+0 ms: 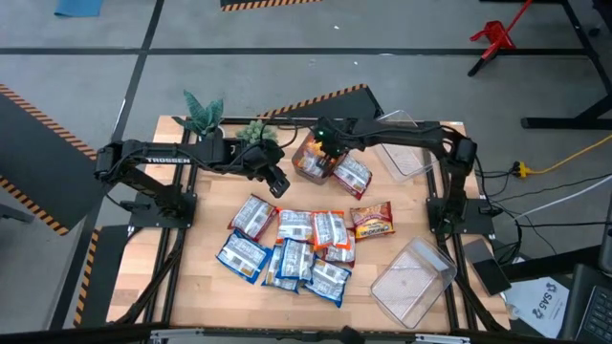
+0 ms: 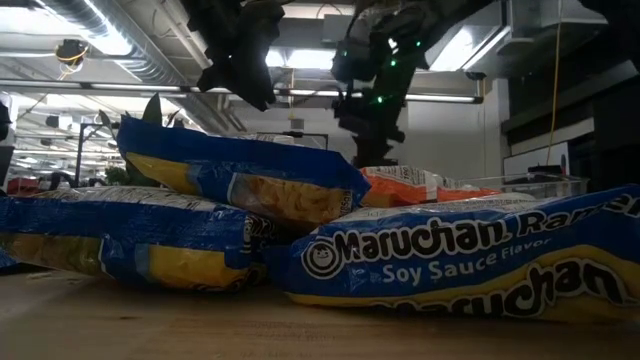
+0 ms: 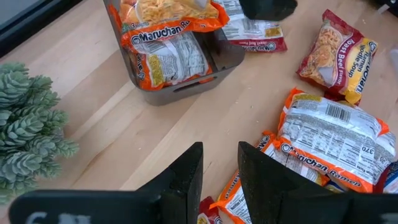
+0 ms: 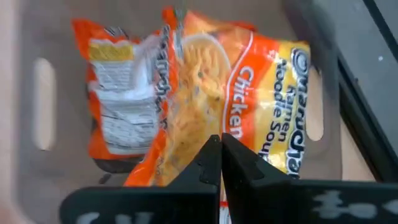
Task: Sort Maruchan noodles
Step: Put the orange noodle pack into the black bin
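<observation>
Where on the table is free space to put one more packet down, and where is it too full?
Bare wood lies between the potted plants and the packet pile, and between the red-brown packet and the far clear bin. The table's middle is crowded.

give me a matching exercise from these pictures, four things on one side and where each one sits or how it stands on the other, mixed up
Things:
1. red-brown crinkly plastic Roast Beef noodle packet
2. orange crinkly plastic Chicken noodle packet
3. empty clear plastic bin
4. left gripper

Places or states:
A. in the small bin under the right gripper
B. near the table's front right corner
C. fingers slightly apart, holding nothing, above the wood beside the packet pile
D. flat on the wood, just right of the pile

Pairs: 1-D, 2-A, 3-B, 4-C
</observation>
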`<state>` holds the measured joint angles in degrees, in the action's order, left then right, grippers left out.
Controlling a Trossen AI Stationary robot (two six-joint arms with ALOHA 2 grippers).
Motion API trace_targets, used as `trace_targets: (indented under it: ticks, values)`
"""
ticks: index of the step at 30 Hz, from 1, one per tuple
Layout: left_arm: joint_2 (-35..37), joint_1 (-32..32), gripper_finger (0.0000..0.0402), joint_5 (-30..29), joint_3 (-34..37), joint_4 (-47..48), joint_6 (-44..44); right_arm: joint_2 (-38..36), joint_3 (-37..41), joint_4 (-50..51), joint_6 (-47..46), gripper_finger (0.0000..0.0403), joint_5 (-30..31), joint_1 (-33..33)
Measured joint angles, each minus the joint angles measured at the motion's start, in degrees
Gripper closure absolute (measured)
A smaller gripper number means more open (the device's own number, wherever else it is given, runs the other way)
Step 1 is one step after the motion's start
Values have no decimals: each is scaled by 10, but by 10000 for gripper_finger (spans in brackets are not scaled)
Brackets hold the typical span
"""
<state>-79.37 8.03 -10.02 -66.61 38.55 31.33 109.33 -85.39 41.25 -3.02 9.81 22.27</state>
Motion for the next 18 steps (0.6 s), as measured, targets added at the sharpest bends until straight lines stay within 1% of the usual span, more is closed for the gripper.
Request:
trace_targets:
  ticks: [5, 10, 13, 16, 18]
  values:
    - [0, 0, 308, 0, 0, 0, 0, 35, 0, 5, 0, 402, -3, 15]
    - [0, -8, 308, 0, 0, 0, 7, 60, -3, 0, 0, 402, 38, 28]
    - [0, -15, 308, 0, 0, 0, 10, 58, -3, 1, -10, 402, 36, 29]
    - [0, -21, 308, 0, 0, 0, 10, 40, 0, 10, -13, 402, 28, 24]
    - [0, -24, 308, 0, 0, 0, 10, 21, 0, 5, -13, 402, 35, 22]
